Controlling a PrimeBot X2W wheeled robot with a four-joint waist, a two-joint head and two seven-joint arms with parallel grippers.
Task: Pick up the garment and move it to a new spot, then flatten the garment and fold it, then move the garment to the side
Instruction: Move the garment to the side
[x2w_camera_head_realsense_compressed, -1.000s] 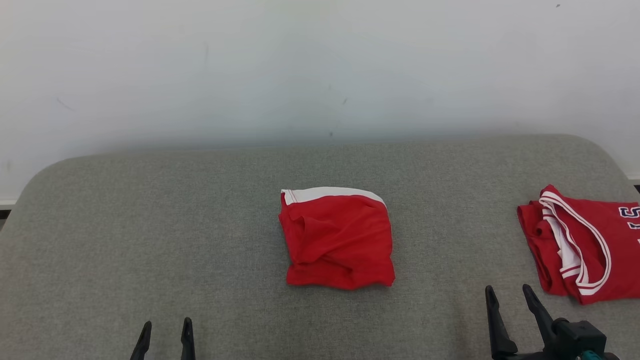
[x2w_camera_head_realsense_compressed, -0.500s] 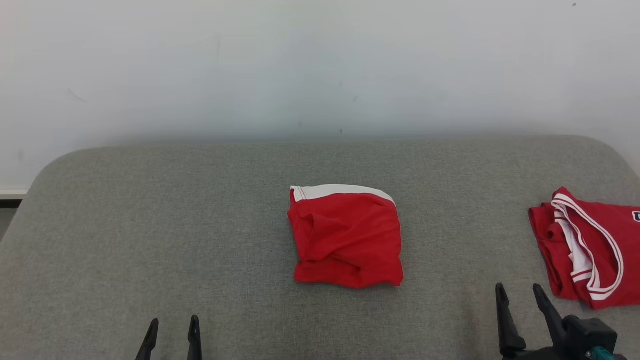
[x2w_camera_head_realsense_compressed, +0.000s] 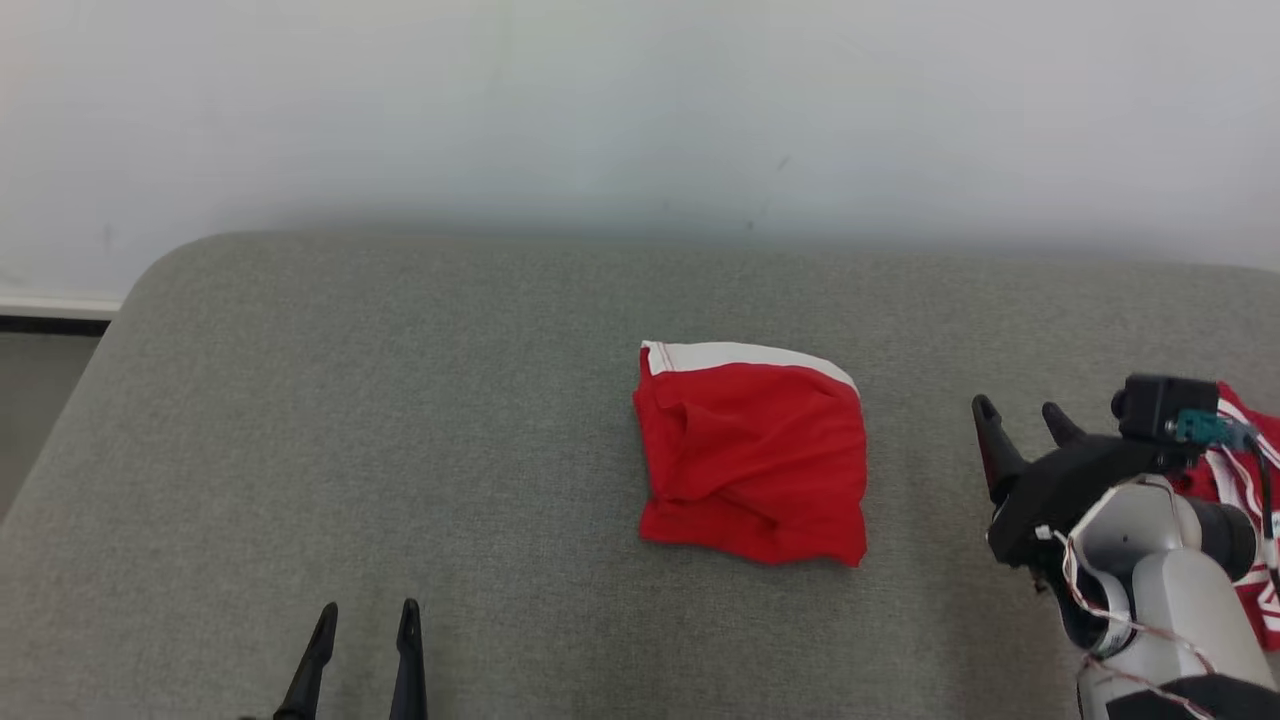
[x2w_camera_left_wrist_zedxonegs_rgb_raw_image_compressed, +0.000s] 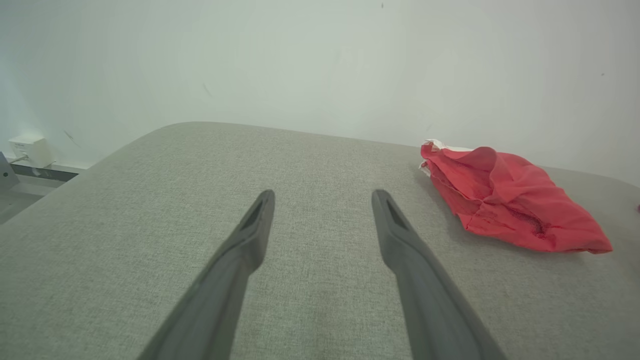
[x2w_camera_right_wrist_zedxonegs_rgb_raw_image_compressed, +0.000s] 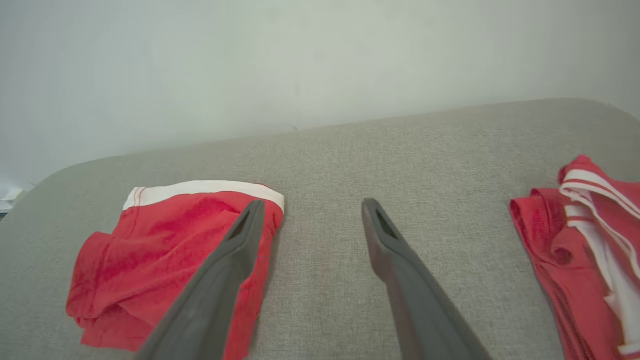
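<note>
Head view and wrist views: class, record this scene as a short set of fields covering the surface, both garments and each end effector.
surface: grey fabric top, set against a pale wall
folded garment: red with a white band, lying mid-surface, untouched
second garment: red with white trim, folded, at the robot's right
left end effector: open, holding nothing, at the near edge
right end effector: open, holding nothing, between the two garments
</note>
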